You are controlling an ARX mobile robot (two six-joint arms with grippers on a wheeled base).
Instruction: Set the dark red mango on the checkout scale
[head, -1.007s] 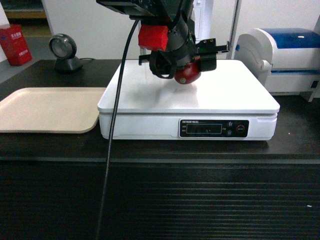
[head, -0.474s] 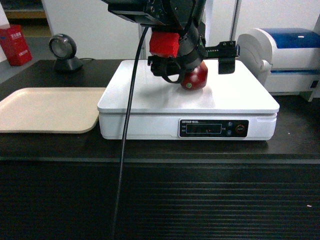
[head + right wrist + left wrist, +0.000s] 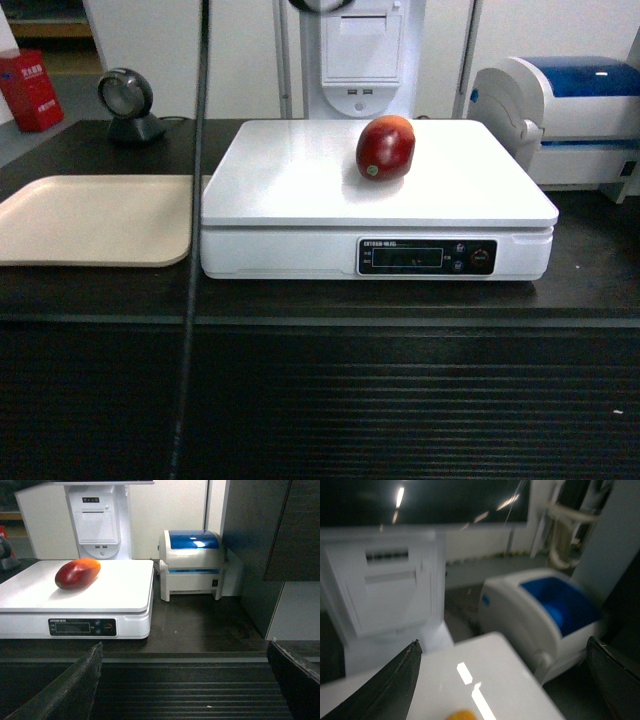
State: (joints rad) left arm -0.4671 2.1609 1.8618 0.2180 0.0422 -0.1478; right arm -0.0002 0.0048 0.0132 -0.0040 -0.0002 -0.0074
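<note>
Left fingers spread wide, nothing between them; only a sliver of orange-yellow skin shows at the bottom edge of that blurred view, so the left gripper hangs above the mango, fruit just below and ahead. Right gripper also open and empty, low in front of the checkout, mango up and to its left. Left arm is nearer. Mango lies free on the scale, toward the back of the platform, long axis slanting, orange end away from the display. Judged: placement done; only clearing away remains.
</note>
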